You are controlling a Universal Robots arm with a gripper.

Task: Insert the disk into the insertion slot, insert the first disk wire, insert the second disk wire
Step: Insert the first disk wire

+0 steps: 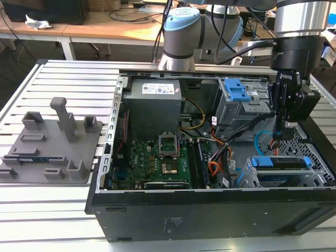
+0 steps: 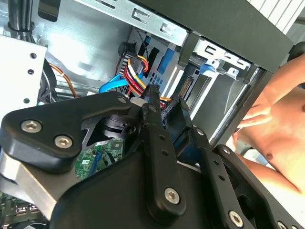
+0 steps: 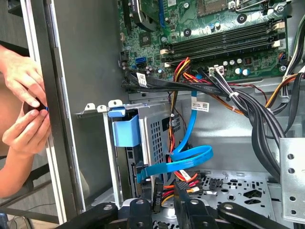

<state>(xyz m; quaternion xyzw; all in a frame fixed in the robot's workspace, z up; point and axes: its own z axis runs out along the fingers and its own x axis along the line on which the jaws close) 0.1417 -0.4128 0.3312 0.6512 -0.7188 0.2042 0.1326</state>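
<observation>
The disk (image 1: 281,163), silver in its blue carrier (image 3: 125,131), lies inside the insertion slot (image 3: 159,128), the low perforated cage at the case's front corner on the exterior view's right. The second disk wire (image 3: 190,155) loops light blue and its dark plug sits against the disk's rear edge. My gripper (image 1: 286,134) reaches down just behind the disk. Its fingers (image 3: 186,207) stand close together around the black plug of the first disk wire (image 3: 157,196), whose orange-red leads trail off beside it. In the second wrist view the gripper (image 2: 167,107) has that plug between its tips.
A person's hands (image 3: 24,105) are held together beyond the outer case wall next to the slot. A thick black cable bundle (image 3: 238,100) crosses above. The taller bay with a blue latch (image 1: 236,92), power supply (image 1: 155,102) and motherboard (image 1: 157,157) fill the case. A grey fixture (image 1: 52,142) lies outside.
</observation>
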